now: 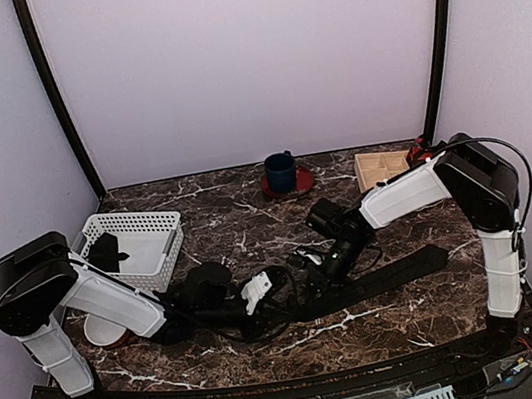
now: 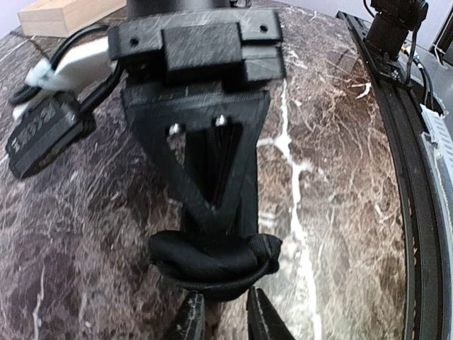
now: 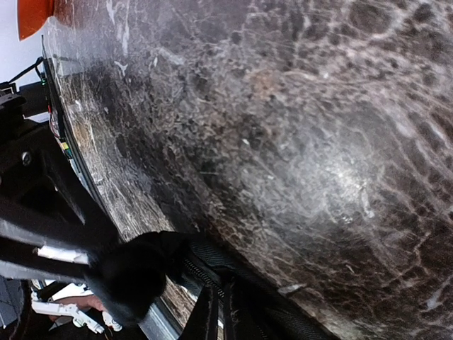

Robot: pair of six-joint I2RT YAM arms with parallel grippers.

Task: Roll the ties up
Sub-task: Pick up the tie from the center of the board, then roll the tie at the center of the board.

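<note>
While left gripper [image 2: 225, 319] and right gripper [image 3: 221, 319] are clamping the tie [image 1: 389, 273], only a small coil [image 2: 212, 258] is sitting between them

Long black tie [image 1: 399, 272] flat on marble tabletop [image 1: 239, 219], left end coiled, wide end right.

On the top view I get soft, even light from above: the pale walls [image 1: 243, 51] read bright and nearly shadowless, and the dark marble table [image 1: 269, 346] carries only faint, diffuse shadows. The lens bows the black corner posts [image 1: 53, 102] outward at the frame edges. The left wrist feed is well lit and fairly sharp, though the black tie [image 2: 212, 258] swallows most fold detail. The right wrist feed is dimmer, with a hazy bright sheen on the stone and a blurred, murky lower-left foreground.
</note>
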